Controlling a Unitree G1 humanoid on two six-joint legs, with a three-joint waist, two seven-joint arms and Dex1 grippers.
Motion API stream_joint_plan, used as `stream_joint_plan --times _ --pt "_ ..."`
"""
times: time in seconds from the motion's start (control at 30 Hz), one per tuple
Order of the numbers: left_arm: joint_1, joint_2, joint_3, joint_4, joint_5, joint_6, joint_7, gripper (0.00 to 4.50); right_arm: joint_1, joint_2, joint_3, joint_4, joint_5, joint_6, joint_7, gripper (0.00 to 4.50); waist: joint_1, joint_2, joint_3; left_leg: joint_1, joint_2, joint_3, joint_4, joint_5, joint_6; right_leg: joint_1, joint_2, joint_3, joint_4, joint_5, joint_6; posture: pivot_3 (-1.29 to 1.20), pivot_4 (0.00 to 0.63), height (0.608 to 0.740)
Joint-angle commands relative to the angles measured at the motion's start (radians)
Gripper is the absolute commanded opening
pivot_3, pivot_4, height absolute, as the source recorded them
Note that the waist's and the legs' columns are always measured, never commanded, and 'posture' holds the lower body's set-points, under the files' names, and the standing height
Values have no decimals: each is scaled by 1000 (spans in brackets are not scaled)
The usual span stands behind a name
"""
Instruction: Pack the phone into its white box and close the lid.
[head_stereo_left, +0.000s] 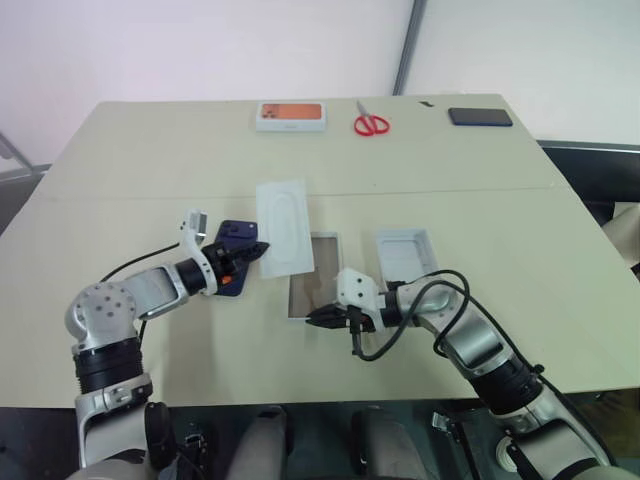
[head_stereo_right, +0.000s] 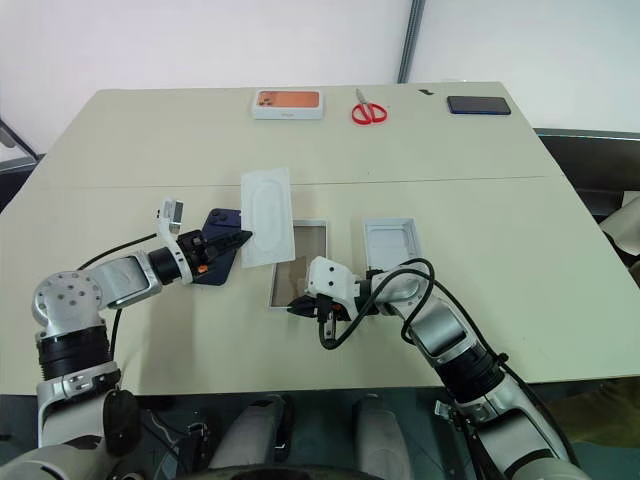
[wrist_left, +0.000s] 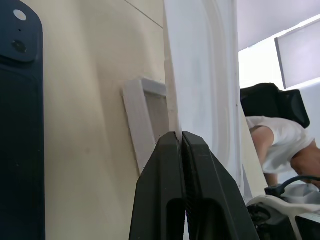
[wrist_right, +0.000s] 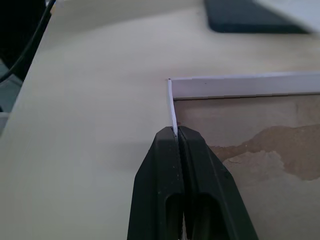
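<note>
Prep stage, phone not packed yet. Left gripper (head_stereo_left: 258, 249) is clamped tight on the edge of the flat white insert (head_stereo_left: 283, 226), holding it lifted above the table (head_stereo_left: 120, 170). Right gripper (head_stereo_left: 322, 318) is pinched on the near wall of the white box (head_stereo_left: 314, 276), which sits open and empty. Phone (head_stereo_left: 234, 252) lies just left of the box, under the left gripper; lid (head_stereo_left: 405, 251) rests upside down to the box's right. Next, I'd guess: lay the insert in the open box.

The phone (wrist_left: 20, 125) runs off the left and bottom edges of the left wrist view, and the left gripper (head_stereo_left: 262, 247) covers part of it in the head views. The flat white insert (head_stereo_left: 283, 226) hides the far part of the white box's (head_stereo_left: 313, 275) left wall. A person's sleeve (wrist_left: 280, 135) is cut off at the right edge.
</note>
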Motion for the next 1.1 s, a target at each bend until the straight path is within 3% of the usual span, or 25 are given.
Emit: stream_joint_plan --times 0.03,0.17,0.37,0.5,0.9,0.93,0.97,1.1 --pt "-4 -7 -6 -40 -33 13 7 0 -23 18 -19 -20 15 1 -17 1433 0 0 0 0 0 0 0 0 0 0 0 0 0 0 0 0 150 740" --pt "1 -17 -13 -53 -45 34 23 0 -31 4 -53 -44 28 -7 -26 3487 -1 0 0 0 0 0 0 0 0 0 0 0 0 0 0 0 150 740" --pt "55 -67 -33 -134 -85 85 71 0 64 -191 -191 -142 160 -2 116 3487 7 -2 1 -1 0 0 1 0 0 1 -2 0 -2 0 0 0 150 740" --pt "60 -81 -38 -146 -92 88 98 0 78 -296 -293 -34 158 -62 138 3487 0 -2 1 -1 0 1 1 0 0 2 -1 0 -2 0 0 0 150 740" --pt "67 -88 -71 -147 -87 86 127 0 -1 -239 -303 100 133 -154 78 3487 4 -2 1 -1 0 1 0 0 0 1 0 0 -1 0 0 0 150 740" --pt "65 -85 -72 -149 -86 86 127 632 -13 -231 -303 115 131 -159 73 3528 4 -2 1 -1 0 1 0 0 0 1 0 0 -1 0 0 0 150 740" --pt "63 -84 -70 -148 -90 91 129 930 -23 -225 -303 127 125 -168 69 3528 3 -2 1 -1 0 1 0 0 0 1 0 0 -2 0 0 0 150 740" --pt "59 -70 -81 -154 -94 99 115 2836 -70 -186 -301 177 111 -196 44 3528 1 -2 1 0 0 1 0 0 0 1 0 0 -1 0 0 0 150 740"
